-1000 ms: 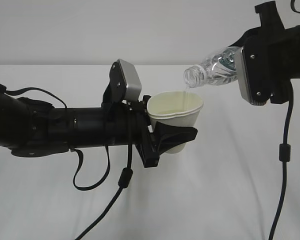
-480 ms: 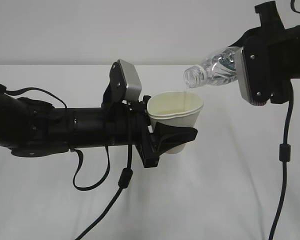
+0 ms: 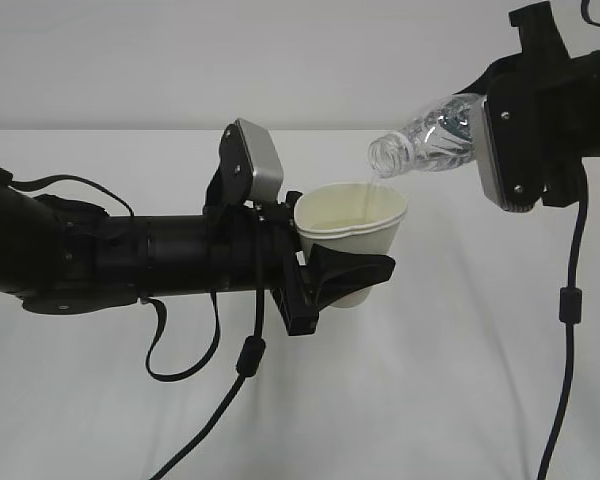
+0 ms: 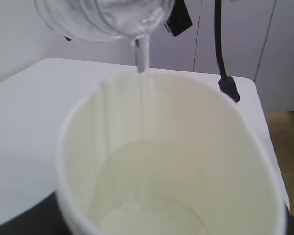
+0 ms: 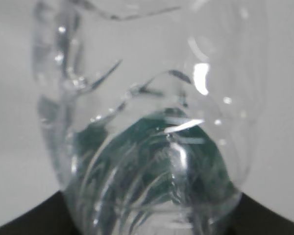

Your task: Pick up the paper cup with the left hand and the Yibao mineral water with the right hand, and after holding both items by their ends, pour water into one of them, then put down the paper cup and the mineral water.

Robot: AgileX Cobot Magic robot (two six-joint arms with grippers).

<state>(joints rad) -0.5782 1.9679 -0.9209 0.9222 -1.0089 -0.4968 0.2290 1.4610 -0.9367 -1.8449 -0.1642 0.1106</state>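
Both grippers clamped: left hand (image 3: 345, 272) holds the small white tapered paper cup (image 3: 355, 235), right hand (image 3: 490, 140) tilts the clear ribbed plastic bottle (image 3: 425, 140) over it, pouring a thin stream.

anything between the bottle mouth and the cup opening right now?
Only the water. The Yibao mineral water, tilted in the right hand, has its mouth just above the paper cup held by the left hand; a thin stream falls straight in.

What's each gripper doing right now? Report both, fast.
Left gripper: closed on the paper cup, held upright off the table.
Right gripper: closed on the Yibao mineral water, tilted, pouring into the cup.
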